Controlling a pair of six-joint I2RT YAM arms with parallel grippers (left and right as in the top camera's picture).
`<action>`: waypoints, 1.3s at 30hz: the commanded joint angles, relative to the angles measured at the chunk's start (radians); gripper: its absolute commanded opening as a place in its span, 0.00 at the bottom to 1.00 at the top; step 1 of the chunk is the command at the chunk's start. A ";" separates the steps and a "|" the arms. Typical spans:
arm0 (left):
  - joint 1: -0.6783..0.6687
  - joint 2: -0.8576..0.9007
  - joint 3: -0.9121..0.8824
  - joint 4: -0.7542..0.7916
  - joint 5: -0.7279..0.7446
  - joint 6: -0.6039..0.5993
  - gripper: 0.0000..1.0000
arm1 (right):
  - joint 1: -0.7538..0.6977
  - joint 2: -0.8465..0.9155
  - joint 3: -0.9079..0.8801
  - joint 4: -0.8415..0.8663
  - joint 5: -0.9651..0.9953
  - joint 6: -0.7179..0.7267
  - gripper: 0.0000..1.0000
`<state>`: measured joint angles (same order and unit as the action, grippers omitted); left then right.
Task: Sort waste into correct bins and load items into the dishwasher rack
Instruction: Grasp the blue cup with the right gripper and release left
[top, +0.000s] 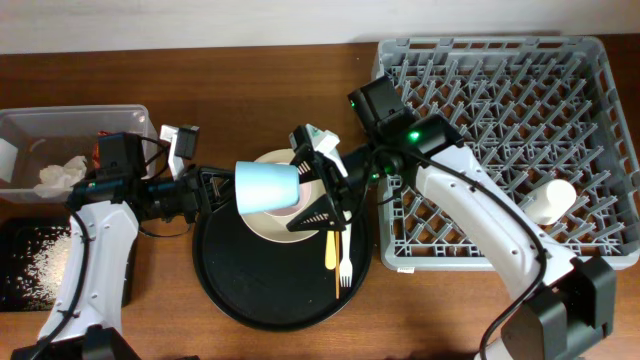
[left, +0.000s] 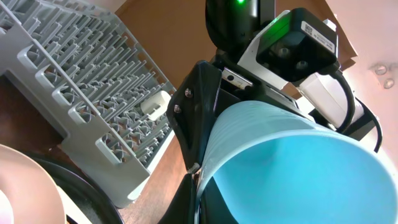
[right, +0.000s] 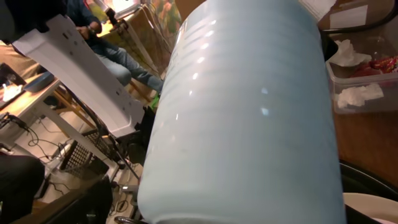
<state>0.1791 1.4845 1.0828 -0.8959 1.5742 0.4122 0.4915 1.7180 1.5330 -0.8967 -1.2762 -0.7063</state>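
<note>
A white plastic fork (top: 345, 268) and a thin yellow utensil (top: 327, 252) lie on the large round black tray (top: 230, 292), just beside the large cream plate (top: 262, 224). Above the plate, the light blue plastic cup (top: 268, 187) hangs on its side. The left gripper (top: 222, 192) pinches its rim with narrow jaws, and the right gripper (top: 322, 183) surrounds its base with wide open jaws, not yet gripping it. Beyond, the square grey plastic dishwasher rack (top: 520, 90) holds a small cream cup (top: 551, 200).
</note>
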 joint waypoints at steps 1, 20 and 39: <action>0.006 0.006 0.005 -0.003 0.000 0.016 0.01 | -0.002 -0.023 -0.003 0.008 -0.139 -0.011 0.90; 0.006 0.006 0.005 -0.006 0.000 0.016 0.01 | -0.058 -0.005 -0.003 0.150 -0.201 0.132 0.90; 0.005 0.006 0.005 -0.006 0.000 0.016 0.00 | -0.006 0.052 -0.003 0.206 -0.190 0.139 0.50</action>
<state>0.1867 1.4849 1.0828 -0.9043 1.5639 0.4305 0.4572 1.7706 1.5200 -0.6895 -1.3857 -0.5499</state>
